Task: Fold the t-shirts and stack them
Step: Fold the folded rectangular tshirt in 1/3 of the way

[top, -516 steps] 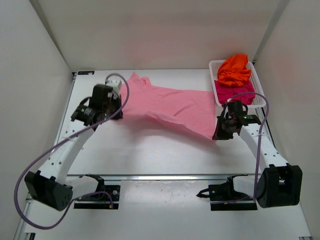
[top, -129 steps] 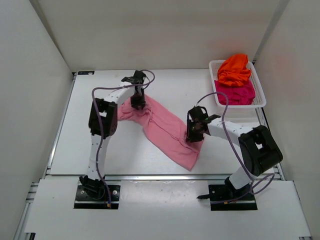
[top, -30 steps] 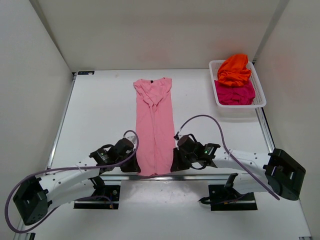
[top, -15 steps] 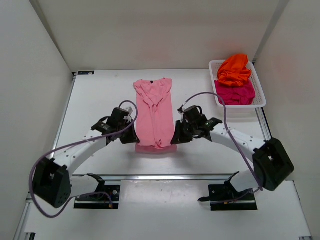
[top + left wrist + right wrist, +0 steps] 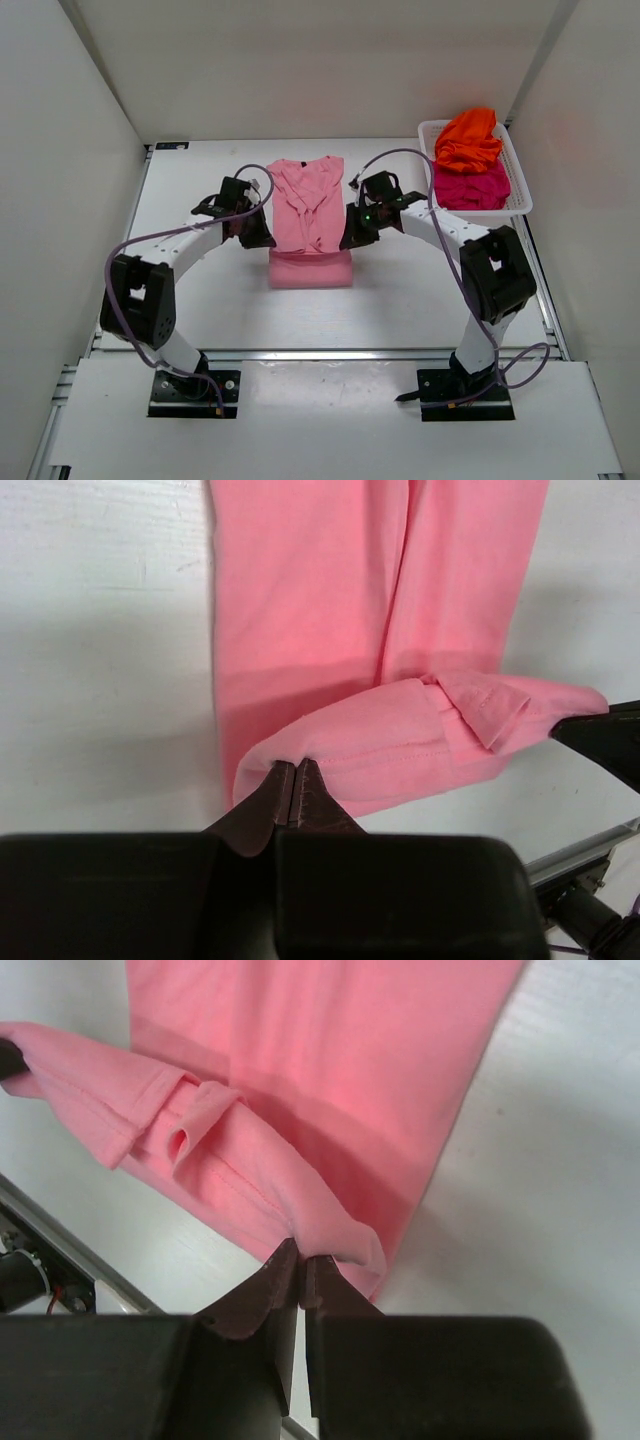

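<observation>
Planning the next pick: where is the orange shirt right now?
Top view, far right: the orange shirt lies heaped in the basket, atop the magenta shirt.

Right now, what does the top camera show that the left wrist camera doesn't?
Only the top view shows the white basket holding the orange shirt and magenta shirt, plus the collar end of the pink shirt. The left wrist view shows the left gripper shut on the raised hem, with its stitching and a small turned-over flap. Both show the pink shirt folded into a narrow strip, its hem end doubled back over itself.
</observation>
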Robot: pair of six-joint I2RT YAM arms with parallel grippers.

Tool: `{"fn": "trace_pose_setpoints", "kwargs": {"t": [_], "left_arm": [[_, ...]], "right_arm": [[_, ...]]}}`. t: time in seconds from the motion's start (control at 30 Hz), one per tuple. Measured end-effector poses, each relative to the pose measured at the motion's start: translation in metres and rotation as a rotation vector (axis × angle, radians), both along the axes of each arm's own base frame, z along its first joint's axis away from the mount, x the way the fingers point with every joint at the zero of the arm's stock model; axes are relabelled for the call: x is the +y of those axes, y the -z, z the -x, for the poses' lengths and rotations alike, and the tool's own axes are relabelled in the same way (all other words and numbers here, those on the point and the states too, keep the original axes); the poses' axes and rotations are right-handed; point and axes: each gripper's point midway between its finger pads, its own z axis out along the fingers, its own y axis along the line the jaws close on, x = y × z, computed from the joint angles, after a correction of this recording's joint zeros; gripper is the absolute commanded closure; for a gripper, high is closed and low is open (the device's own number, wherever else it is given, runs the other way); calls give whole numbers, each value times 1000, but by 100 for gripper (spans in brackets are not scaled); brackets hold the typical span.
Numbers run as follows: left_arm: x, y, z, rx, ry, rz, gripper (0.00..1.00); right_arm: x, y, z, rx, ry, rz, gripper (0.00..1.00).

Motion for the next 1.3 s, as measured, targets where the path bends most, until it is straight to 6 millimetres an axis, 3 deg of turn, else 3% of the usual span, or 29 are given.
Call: {"fn": "trace_pose_setpoints", "kwargs": {"t": [0.4, 0.43, 0.47, 0.53, 0.63, 0.73, 0.83, 0.93, 1.03, 1.2, 1.3], "left_arm": [[0, 22, -39, 29, -19, 3, 100], [0, 23, -42, 26, -25, 6, 94], [0, 25, -45, 23, -29, 13, 81], [0, 25, -54, 18, -54, 59, 66], [5, 23, -79, -18, -123, 174, 44], [16, 20, -98, -57, -203, 300, 40], [30, 20, -102, -70, -262, 361, 39], [34, 21, -87, -63, -272, 357, 39], [32, 20, -55, -53, -247, 313, 36], [14, 19, 2, -78, -150, 144, 27], [3, 29, 37, -80, -94, 83, 27]], "right_arm": [[6, 10, -45, -4, -17, 17, 99], [6, 11, -48, -2, -17, 16, 96], [6, 13, -50, 2, -16, 14, 92], [6, 16, -55, 11, -10, 7, 77], [3, 19, -65, 19, 10, -28, 68], [-6, 17, -81, 3, 61, -61, 58], [-19, 9, -92, -45, 115, -77, 57], [-34, 2, -86, -70, 163, -64, 57], [-41, 0, -61, -72, 178, -37, 54], [-42, 22, 8, -2, 165, 13, 53], [-43, 43, 49, 59, 155, 42, 53]]}}
